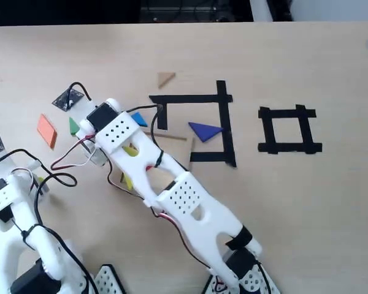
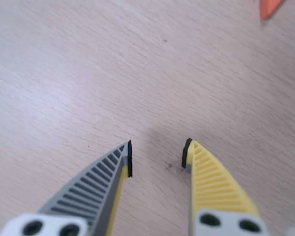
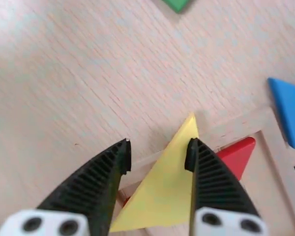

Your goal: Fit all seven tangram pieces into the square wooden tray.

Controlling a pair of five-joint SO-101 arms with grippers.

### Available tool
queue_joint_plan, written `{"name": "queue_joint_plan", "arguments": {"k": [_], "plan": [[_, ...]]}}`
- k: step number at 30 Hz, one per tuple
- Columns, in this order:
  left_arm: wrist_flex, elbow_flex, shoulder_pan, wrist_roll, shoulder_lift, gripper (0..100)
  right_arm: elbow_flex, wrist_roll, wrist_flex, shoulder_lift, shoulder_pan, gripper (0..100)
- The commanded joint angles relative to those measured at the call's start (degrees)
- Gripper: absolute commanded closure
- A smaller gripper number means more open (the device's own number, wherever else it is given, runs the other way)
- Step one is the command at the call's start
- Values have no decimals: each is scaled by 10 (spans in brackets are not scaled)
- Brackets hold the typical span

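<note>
right gripper [image 3: 157,155]: jaws moderately apart, one on each side of the tip of the yellow triangle [image 3: 162,191]; contact cannot be confirmed. yellow triangle lies across the rim of the wooden tray [image 3: 231,129], left of centre in the high view, partly over a red piece [image 3: 238,155]. left gripper [image 2: 157,157]: jaws apart over bare table [image 2: 88,73], lower left. orange piece [image 1: 46,130] lies at far left.

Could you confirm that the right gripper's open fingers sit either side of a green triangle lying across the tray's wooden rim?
Not quite: the triangle between the right gripper's open fingers is yellow, not green. The right wrist view shows it lying across the tray's wooden rim, while the green piece lies apart on the table.
</note>
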Motion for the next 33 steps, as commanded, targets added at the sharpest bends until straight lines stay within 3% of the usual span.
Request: {"name": "queue_joint_plan", "arguments": {"k": [1,13,26,33], "plan": [[-11,-3,-2,1,-10,802,91,9,21,-51,16,801],[-11,-3,-3,0,-10,802,231,43,18,-138,32,801],[-12,-3,-2,0,-10,803,291,87,20,-254,32,802],[-12,-3,-1,0,-10,804,474,137,8,-382,128,867]]}}
